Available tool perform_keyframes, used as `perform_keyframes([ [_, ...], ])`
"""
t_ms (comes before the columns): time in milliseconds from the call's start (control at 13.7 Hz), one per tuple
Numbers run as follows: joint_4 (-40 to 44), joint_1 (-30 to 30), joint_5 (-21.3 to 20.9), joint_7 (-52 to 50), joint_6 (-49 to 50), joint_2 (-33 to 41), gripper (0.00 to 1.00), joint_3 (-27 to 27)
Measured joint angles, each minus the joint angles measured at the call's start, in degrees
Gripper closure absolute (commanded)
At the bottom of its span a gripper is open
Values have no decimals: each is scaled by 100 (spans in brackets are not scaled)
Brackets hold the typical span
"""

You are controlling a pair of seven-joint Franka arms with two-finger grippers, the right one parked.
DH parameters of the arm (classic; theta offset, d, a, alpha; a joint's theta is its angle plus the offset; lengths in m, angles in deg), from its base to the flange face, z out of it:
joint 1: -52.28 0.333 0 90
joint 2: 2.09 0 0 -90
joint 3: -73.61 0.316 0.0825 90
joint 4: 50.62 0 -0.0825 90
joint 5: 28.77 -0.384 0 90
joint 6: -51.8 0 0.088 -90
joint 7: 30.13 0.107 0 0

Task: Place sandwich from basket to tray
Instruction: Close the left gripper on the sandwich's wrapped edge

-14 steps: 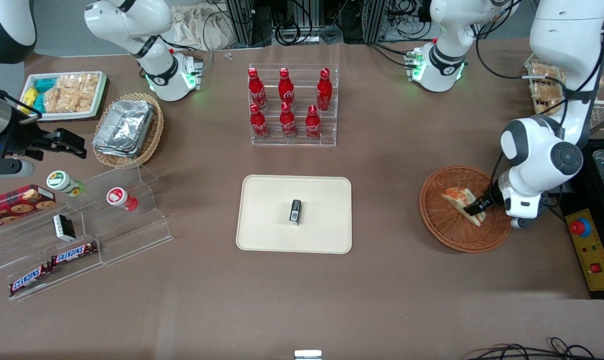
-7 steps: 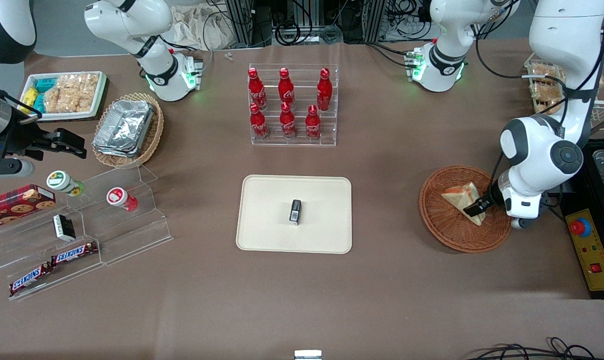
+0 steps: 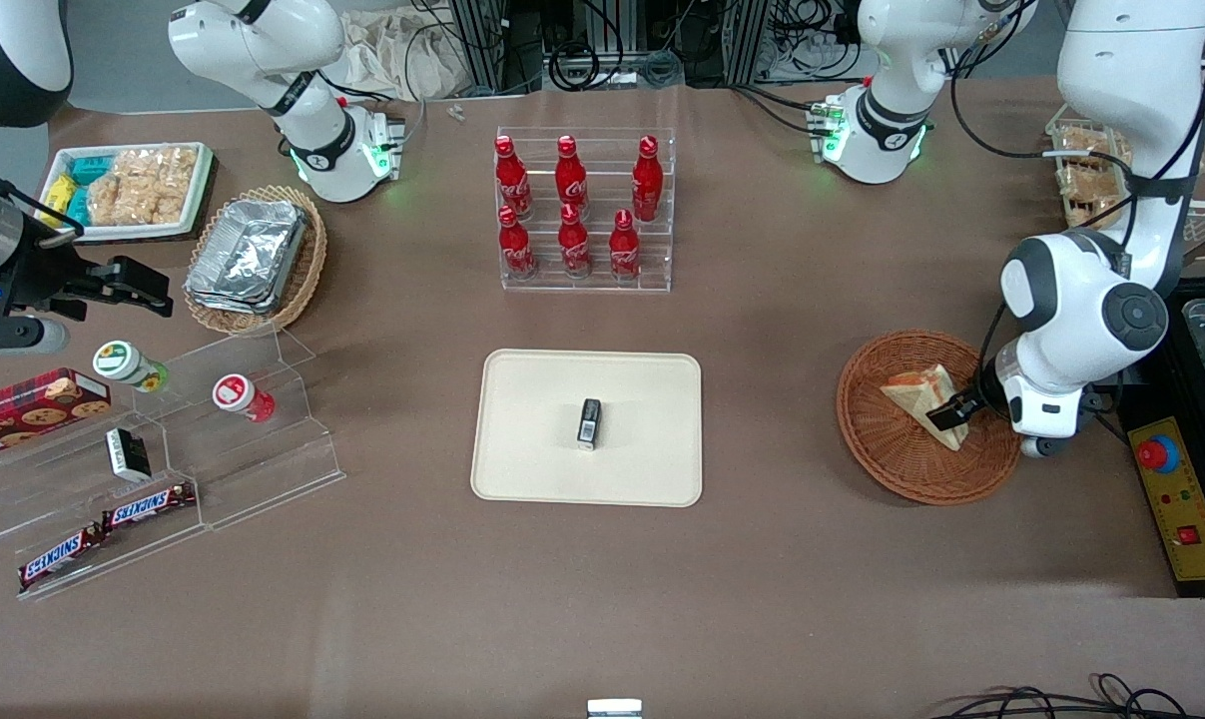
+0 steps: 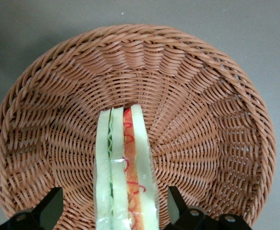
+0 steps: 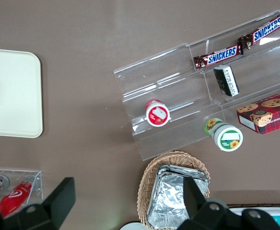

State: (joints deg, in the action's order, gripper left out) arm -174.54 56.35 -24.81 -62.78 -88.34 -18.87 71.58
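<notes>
So the gripper (image 3: 953, 414) is over the basket (image 3: 887, 439), fingers spread wide either side of the sandwich (image 4: 125, 177), not touching it. The sandwich sits in the basket; the tray (image 3: 522, 439) is well apart.

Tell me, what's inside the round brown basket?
Only the sandwich is inside the basket, standing on edge so its red and green filling shows. The tool straddles it, fingers apart on each side. The weave under the sandwich is covered.

Claw (image 3: 953, 411) at sandwich (image 3: 921, 393) in basket (image 3: 887, 439), toward working arm's end of worktop (image 3: 762, 330). Tray (image 3: 522, 439) mid-worktop, holding small dark box (image 3: 589, 422).
</notes>
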Motion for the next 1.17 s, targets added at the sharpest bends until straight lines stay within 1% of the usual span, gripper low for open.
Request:
perform_keyframes([
  [220,-39,0,0,-25,13,-95,6,0],
  [366,-42,0,0,-47,9,-190,17,0],
  [512,-42,0,0,-65,7,-228,36,0],
  [585,-41,0,0,-99,7,-231,49,0],
  [659,-41,0,0,-166,7,-234,60,0],
  [732,-40,0,0,-220,7,-236,74,0],
  [805,-35,-3,0,-246,7,-236,82,-1],
  [1024,26,-78,-4,-274,81,-193,83,-4],
  [1171,218,-115,-25,-289,676,-11,83,-10],
])
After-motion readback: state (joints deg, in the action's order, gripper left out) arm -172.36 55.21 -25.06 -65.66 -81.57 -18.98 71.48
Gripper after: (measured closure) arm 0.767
